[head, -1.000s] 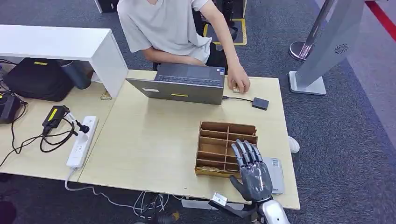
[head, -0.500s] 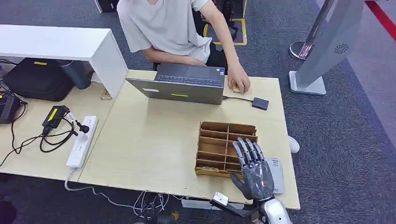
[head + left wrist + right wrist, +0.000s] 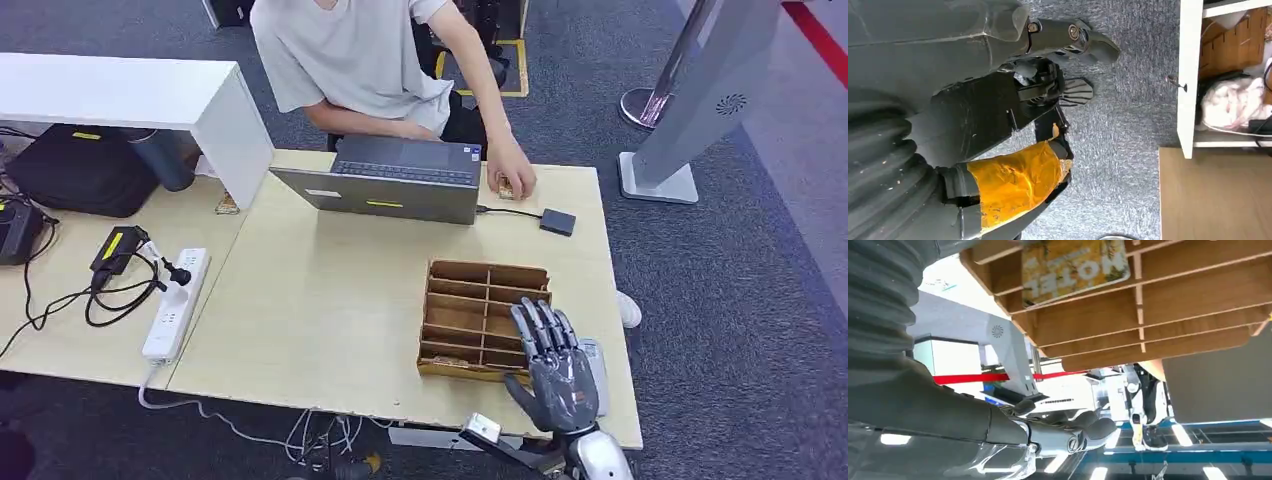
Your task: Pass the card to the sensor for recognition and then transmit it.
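The slotted wooden organizer [image 3: 485,320] of thin brown dividers holds a glossy yellow card [image 3: 1073,267] in one slot. The right hand [image 3: 555,370], metallic grey, hovers flat with fingers spread, empty, now shifted rightward over the grey sensor [image 3: 597,370]. Left hand's state: cannot tell

Pale matt wood-grain laminate tabletop [image 3: 330,300], brown raw-looking plywood divider tray [image 3: 470,310] holding a glossy yellow printed card [image 3: 1073,265], rough grey carpet floor [image 3: 730,290], smooth grey metallic-plastic right hand [image 3: 555,370].
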